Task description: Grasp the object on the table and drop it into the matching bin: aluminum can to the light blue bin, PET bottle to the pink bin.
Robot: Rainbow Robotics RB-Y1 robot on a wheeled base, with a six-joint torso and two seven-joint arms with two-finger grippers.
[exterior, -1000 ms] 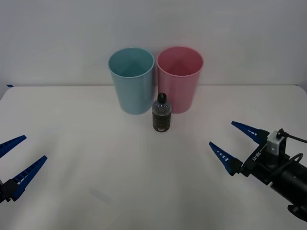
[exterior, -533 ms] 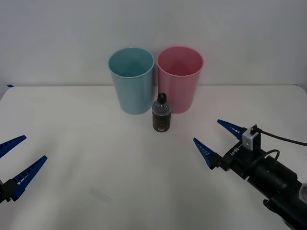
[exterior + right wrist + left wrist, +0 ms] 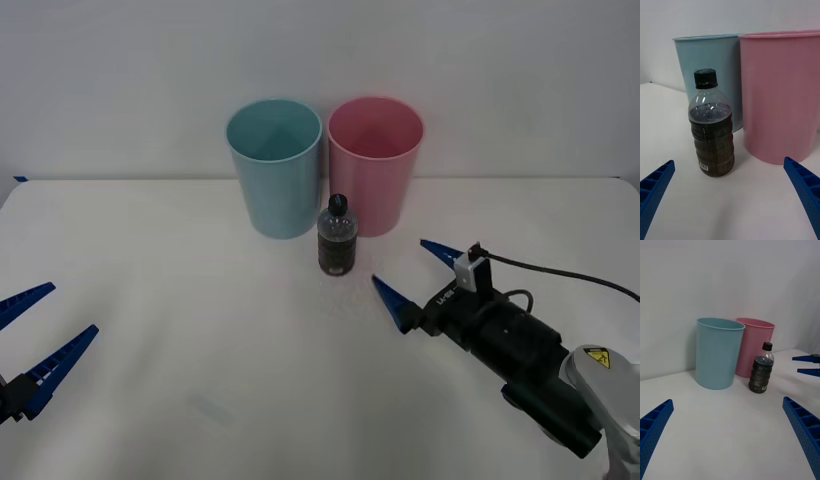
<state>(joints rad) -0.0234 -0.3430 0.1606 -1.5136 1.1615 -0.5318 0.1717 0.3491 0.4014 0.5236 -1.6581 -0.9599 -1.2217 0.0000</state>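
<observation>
The PET bottle (image 3: 337, 237) (image 3: 711, 129) (image 3: 760, 368), clear with a black cap and a dark label, stands upright on the white table (image 3: 200, 330). Just behind it are the light blue bin (image 3: 274, 167) (image 3: 713, 71) (image 3: 718, 352) and, to its right, the pink bin (image 3: 374, 164) (image 3: 782, 93) (image 3: 752, 345). My right gripper (image 3: 415, 272) (image 3: 730, 195) is open, low over the table, a short way to the right of the bottle and pointing at it. My left gripper (image 3: 35, 335) (image 3: 730, 438) is open near the table's front left edge, far from the bottle.
A plain white wall rises behind the bins. The black right arm with its cable (image 3: 540, 270) stretches from the front right corner. Bare tabletop lies between the two grippers.
My right gripper has moved left and forward across the table towards the bottle, staying open. The left gripper, the bottle and both bins have not moved.
</observation>
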